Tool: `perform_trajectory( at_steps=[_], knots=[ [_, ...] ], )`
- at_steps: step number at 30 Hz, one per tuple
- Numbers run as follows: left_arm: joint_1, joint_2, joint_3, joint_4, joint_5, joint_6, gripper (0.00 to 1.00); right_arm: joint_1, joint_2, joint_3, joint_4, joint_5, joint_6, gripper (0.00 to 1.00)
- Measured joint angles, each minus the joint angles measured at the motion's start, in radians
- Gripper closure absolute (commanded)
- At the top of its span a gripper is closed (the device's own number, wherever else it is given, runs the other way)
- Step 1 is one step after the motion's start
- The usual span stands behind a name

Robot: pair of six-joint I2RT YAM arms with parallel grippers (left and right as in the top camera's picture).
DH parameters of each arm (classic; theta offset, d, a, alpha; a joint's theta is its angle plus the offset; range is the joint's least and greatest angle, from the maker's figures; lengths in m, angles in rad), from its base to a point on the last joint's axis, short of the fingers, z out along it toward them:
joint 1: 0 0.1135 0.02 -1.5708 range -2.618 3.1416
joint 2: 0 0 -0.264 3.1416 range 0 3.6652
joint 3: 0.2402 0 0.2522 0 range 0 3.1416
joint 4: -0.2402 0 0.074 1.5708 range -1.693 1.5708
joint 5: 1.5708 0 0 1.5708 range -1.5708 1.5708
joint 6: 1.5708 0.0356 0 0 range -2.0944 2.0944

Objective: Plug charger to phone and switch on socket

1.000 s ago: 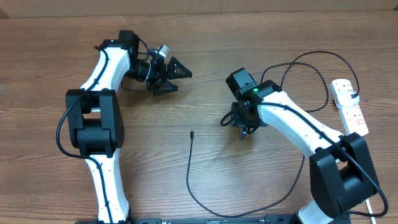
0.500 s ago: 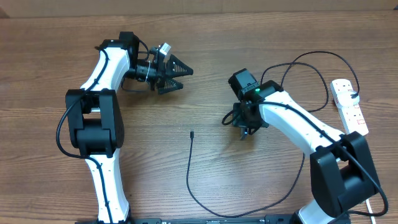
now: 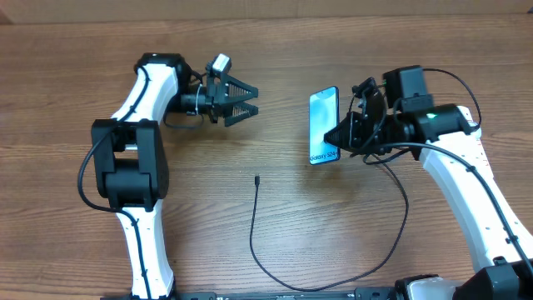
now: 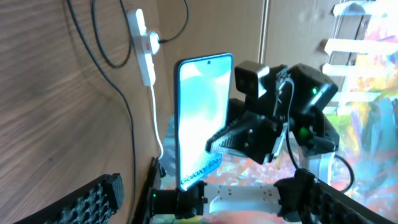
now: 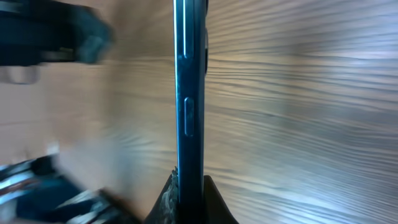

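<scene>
On the grained wooden table [image 3: 67,67], the left gripper [image 3: 254,98] points toward 3 o'clock with its ribbed black fingers spread wide and nothing between them. At its 6 o'clock lies the charger [image 3: 256,182], a thin, limp black cable ending in a tiny hard plug. It would probably flop if taken far back, so the best hold looks to be just behind the tip. At the left gripper's 3 o'clock the phone [image 3: 324,125] is raised off the table, its glossy blue-teal screen facing that gripper. It is a slim, rigid slab, smooth, likely slippery, and fragile at the glass. The right gripper [image 3: 336,137] pinches it narrowly across its faces at one long side, seen edge-on from the right wrist. In the left wrist view the socket [image 4: 144,50], hard white plastic with a red switch, lies beyond the phone.
</scene>
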State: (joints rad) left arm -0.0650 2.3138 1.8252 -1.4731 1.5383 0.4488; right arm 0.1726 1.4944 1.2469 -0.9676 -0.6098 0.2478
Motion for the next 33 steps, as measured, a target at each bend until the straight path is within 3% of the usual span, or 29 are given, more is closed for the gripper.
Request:
perform_trajectory(
  at_steps=[5, 9, 26, 33],
  knots=[
    [-0.054, 0.000, 0.000, -0.200, 0.015, 0.192, 0.13, -0.006, 0.003, 0.000, 0.028, -0.174, -0.029, 0.96],
    [-0.093, -0.002, 0.000, -0.214, 0.015, 0.259, 0.13, -0.005, 0.003, 0.000, 0.057, -0.259, -0.039, 0.96],
    [-0.145, -0.171, 0.125, -0.214, 0.019, 0.251, 0.17, 0.015, 0.003, 0.000, 0.123, -0.360, 0.022, 0.96],
    [-0.161, -0.171, 0.126, -0.202, 0.019, 0.232, 0.12, 0.029, 0.003, 0.000, 0.126, -0.358, 0.039, 0.96]
  ],
)
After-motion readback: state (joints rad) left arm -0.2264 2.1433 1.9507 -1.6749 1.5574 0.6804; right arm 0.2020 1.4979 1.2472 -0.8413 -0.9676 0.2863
